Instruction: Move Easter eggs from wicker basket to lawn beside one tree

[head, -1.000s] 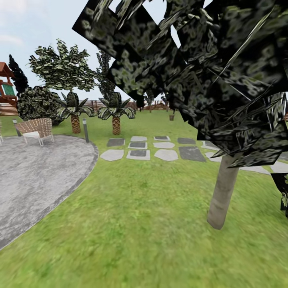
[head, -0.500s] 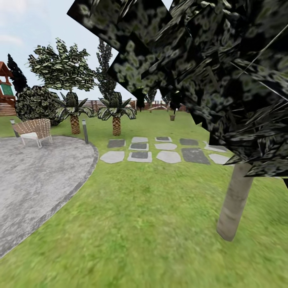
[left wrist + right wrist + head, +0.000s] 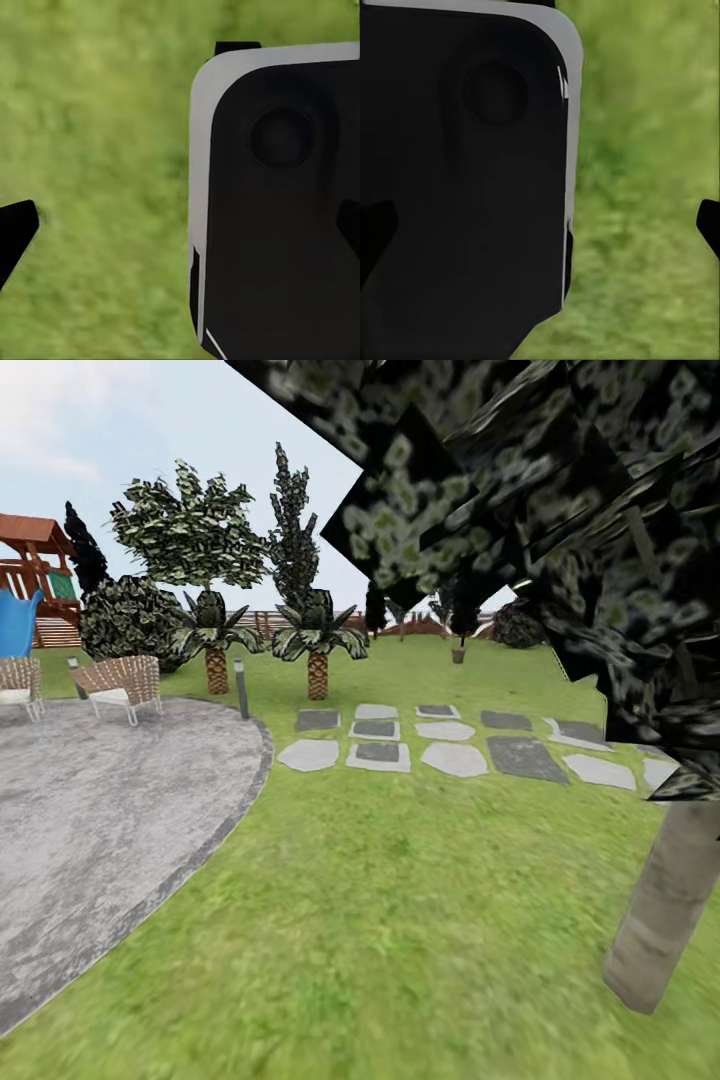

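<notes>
**Robot on the lawn beside a tree, no basket in view**

The head view looks over the lawn [image 3: 400,920], a wide stretch of mottled green grass; at the right edge stands the tree [image 3: 665,905], its thick grey-brown trunk leaning slightly and its dark flat leaves spreading across the upper right of the picture; a grey paved patio [image 3: 100,820] curves along the left, bordered by a darker rim; two rows of stepping stones [image 3: 455,758] lie in the grass beyond the patio's edge; a short lamp post [image 3: 241,688] stands just beside the patio; two wicker chairs [image 3: 120,685] sit at its far side, one cut by the left edge; behind them rise a round bush [image 3: 135,622], two low palms [image 3: 318,650], a leafy tree and a narrow dark cypress; a red wooden play frame [image 3: 35,575] with a blue slide shows at far left; a brown fence closes the garden at the back.

The pot of a small dark tree shows as a small brown shape far away on the grass, near the fence, well apart from the near tree; the wicker basket is not in view, so I cannot tell whether eggs lie in it.

No writing or label can be read anywhere.

In the left wrist view a black panel with a pale rim [image 3: 277,202] covers much of the grass; a dark fingertip [image 3: 15,232] pokes in at one edge; I cannot tell whether the fingers are apart or together. The right wrist view shows the like: a black panel [image 3: 465,172], a dark fingertip [image 3: 709,225] at the edge over grass; the state of its fingers I cannot tell either.
</notes>
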Robot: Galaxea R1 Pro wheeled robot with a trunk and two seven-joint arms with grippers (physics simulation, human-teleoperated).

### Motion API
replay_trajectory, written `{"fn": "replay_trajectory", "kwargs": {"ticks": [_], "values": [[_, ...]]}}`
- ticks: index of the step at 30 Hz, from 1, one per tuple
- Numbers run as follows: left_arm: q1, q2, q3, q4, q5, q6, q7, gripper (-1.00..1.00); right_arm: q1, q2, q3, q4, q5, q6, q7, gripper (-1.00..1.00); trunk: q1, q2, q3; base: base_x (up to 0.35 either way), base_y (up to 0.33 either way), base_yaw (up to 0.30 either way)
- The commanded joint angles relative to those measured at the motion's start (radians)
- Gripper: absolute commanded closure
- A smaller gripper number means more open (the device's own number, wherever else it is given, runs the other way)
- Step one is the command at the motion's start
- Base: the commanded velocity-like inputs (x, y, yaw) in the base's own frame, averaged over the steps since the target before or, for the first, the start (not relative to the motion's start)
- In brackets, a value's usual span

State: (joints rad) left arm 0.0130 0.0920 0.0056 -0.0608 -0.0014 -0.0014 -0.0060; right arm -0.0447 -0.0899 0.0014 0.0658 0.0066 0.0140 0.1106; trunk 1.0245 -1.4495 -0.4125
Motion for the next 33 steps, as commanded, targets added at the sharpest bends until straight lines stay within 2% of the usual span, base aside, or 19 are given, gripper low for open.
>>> {"fn": "replay_trajectory", "kwargs": {"ticks": [1, 23, 33], "values": [[0.001, 0.000, 0.001, -0.002, -0.001, 0.000, -0.001, -1.00, -0.001, -0.001, 0.000, 0.001, 0.001, 0.001, 0.003, -1.00, 0.001, 0.000, -0.001, 0.264, 0.250, 0.037], [0.001, 0.000, 0.001, -0.002, -0.001, 0.000, -0.002, -1.00, -0.001, -0.004, 0.000, -0.001, 0.002, 0.001, 0.003, -1.00, 0.001, 0.000, -0.001, 0.179, 0.282, 0.002], [0.001, -0.001, 0.001, -0.002, 0.000, 0.000, -0.002, -1.00, -0.001, -0.002, 0.002, -0.001, 0.004, 0.000, 0.003, -1.00, 0.001, 0.000, -0.001, 0.274, 0.211, -0.031]]}}
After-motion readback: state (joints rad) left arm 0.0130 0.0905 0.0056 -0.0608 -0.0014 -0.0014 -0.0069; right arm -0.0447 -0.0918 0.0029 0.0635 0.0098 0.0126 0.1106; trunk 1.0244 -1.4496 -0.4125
